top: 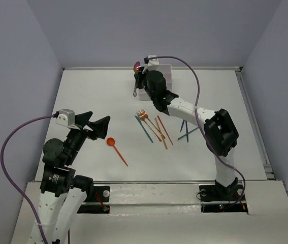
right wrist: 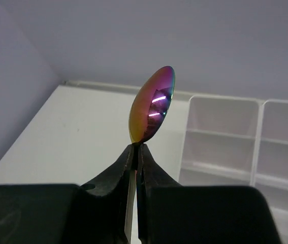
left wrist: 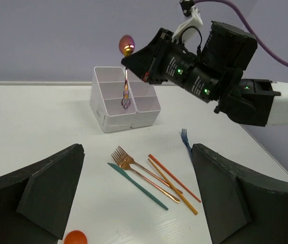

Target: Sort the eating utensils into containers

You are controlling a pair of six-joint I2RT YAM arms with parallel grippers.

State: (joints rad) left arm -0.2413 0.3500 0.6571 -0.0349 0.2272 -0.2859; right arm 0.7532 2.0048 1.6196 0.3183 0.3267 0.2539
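Observation:
My right gripper (top: 139, 71) is shut on the shiny copper-purple spoon (right wrist: 153, 104). It holds the spoon upright, bowl up, just below the bowl (left wrist: 127, 44). The handle hangs down in the air. The white containers (right wrist: 245, 137) stand at the far edge of the table (top: 166, 68), just right of the spoon. Two copper forks (left wrist: 121, 155), a teal knife (left wrist: 136, 185) and orange sticks (left wrist: 174, 183) lie mid-table. My left gripper (top: 99, 127) is open and empty above the table. An orange spoon (top: 111, 142) lies just right of it.
A blue fork (left wrist: 185, 138) and another teal utensil (top: 188, 133) lie right of the pile, partly under the right arm. Grey walls close the table on three sides. The containers (left wrist: 118, 109) look empty in the compartments that show.

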